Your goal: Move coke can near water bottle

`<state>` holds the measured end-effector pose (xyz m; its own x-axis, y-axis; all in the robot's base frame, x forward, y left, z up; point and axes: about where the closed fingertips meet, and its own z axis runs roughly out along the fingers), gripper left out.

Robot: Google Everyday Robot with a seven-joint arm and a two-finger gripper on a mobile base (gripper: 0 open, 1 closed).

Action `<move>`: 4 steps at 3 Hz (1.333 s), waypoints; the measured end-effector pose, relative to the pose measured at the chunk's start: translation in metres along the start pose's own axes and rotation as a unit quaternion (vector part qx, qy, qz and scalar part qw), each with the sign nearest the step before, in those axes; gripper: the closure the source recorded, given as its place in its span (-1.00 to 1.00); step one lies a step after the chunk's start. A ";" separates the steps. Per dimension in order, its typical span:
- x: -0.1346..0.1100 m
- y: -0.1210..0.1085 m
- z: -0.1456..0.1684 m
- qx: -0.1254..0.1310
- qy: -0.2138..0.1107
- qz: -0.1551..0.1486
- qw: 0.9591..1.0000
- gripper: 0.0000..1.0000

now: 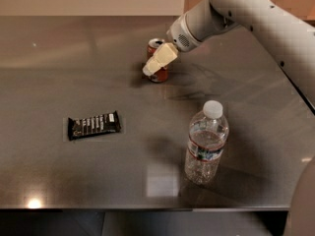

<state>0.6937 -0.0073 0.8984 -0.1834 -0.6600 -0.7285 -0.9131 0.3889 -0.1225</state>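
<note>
The coke can (161,75) stands upright at the back middle of the steel table (59,73). It is red with a silver top. My gripper (151,68) reaches in from the upper right and lies across the front of the can, hiding most of its body. The water bottle (206,144) stands upright at the front right, clear with a white cap and a red and blue label. It is well apart from the can, nearer to the front edge.
A dark chocolate bar (93,125) in a black wrapper lies flat at the front left of the table. My white arm (266,18) crosses the upper right of the view. The table's front edge runs along the bottom.
</note>
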 end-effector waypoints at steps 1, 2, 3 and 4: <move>-0.006 0.005 0.012 -0.008 -0.009 0.000 1.000 -0.72; -0.008 0.004 0.014 -0.006 -0.011 -0.002 1.000 -0.26; -0.009 0.004 0.007 -0.007 -0.018 -0.004 1.000 0.22; -0.012 0.007 -0.014 -0.025 -0.038 -0.016 0.999 0.68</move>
<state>0.6846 -0.0056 0.9161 -0.1277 -0.6196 -0.7745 -0.9357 0.3342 -0.1131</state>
